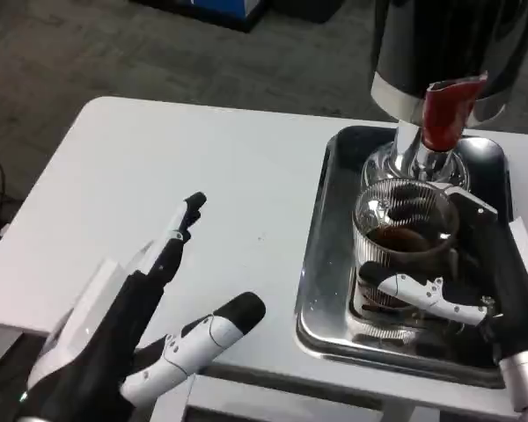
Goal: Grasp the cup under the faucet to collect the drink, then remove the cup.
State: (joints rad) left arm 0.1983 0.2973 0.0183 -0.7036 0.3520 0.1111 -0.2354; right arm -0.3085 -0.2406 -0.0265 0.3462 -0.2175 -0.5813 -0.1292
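A clear ribbed glass cup (407, 230) with dark drink in its bottom is held above the steel tray (324, 290), just in front of the dispenser's chrome base. The red tap handle (447, 114) and spout hang above the cup's far rim. My right hand (458, 281) wraps around the cup, with its thumb across the near side and fingers behind the glass. My left hand (150, 325) hovers over the table's near left part, fingers spread and holding nothing.
The dark drink dispenser (440, 44) rises at the back right, standing in the tray. The white table (176, 176) stretches left of the tray, with its front edge close to my left hand. Grey carpet lies beyond.
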